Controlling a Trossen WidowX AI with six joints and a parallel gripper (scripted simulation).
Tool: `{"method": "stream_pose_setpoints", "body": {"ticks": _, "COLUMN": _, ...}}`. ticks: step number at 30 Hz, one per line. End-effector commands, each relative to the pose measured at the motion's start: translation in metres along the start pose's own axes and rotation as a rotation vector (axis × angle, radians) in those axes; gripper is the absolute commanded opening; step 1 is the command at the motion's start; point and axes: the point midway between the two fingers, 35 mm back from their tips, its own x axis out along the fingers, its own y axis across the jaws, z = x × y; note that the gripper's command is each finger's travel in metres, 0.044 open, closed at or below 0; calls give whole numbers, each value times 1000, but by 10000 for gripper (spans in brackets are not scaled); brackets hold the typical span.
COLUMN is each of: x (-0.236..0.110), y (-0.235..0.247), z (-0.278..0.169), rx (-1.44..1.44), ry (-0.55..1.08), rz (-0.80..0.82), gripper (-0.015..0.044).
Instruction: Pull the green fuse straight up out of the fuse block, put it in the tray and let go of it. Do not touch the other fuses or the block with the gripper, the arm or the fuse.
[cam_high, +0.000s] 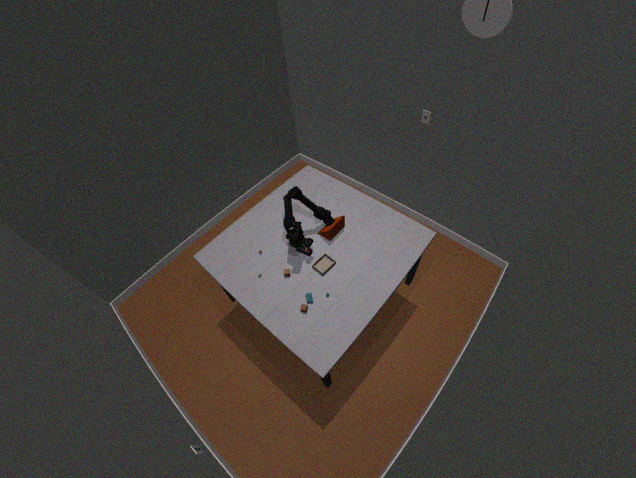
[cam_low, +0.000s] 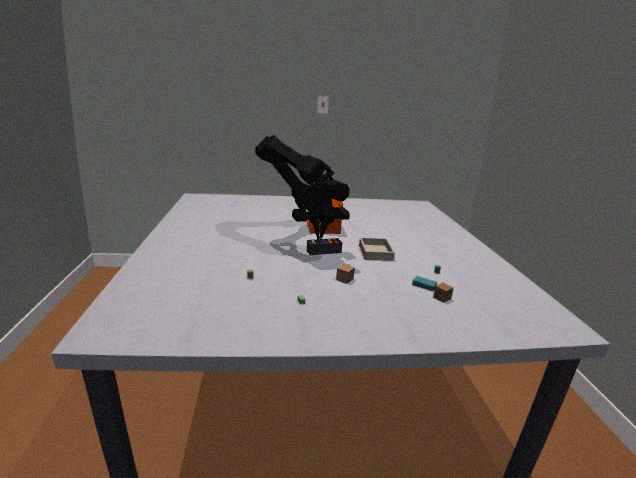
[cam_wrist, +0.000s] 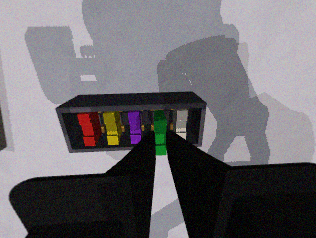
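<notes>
So, from the top view, the arm (cam_high: 300, 215) bends down over the white tabletop (cam_high: 359, 256), and its tip sits over the fuse block (cam_high: 306, 250). The tray (cam_high: 323, 264) lies just beside the block, and it looks like nothing is in it. Everything is very small from up here, so the fuses cannot be told apart.

From the exterior view, the gripper (cam_low: 320, 233) points straight down at the fuse block (cam_low: 324, 246). A bit of the green fuse (cam_low: 319, 238) shows right under the tip. The tray (cam_low: 376, 248) sits near the block, off to one side, with no fuse in it. Little blocks lie about on the tabletop (cam_low: 205, 308), well apart from the work.

From the wrist view, the jaws are nearly closed and pinch the green fuse (cam_wrist: 160, 132) by its top. The fuse looks to stick up a bit past the red fuse (cam_wrist: 88, 127), yellow fuse (cam_wrist: 111, 127), purple fuse (cam_wrist: 134, 126) and white fuse (cam_wrist: 182, 123), but its lower part seems to be in the fuse block (cam_wrist: 131, 102).

So I think the grab is done and the pull has only just begun. What is left is lifting it straight up and clear, carrying it to the tray, and letting go.
</notes>
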Motion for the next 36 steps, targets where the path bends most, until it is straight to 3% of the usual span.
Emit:
{"method": "stream_pose_setpoints", "body": {"ticks": 1, "x": -4, "y": 1, "z": 1, "rx": 4, "ry": -3, "rz": 5, "gripper": 0}}
{"method": "stream_pose_setpoints", "body": {"ticks": 36, "x": -21, "y": 1, "z": 0, "rx": 2, "ry": -3, "rz": 2, "gripper": 0}}
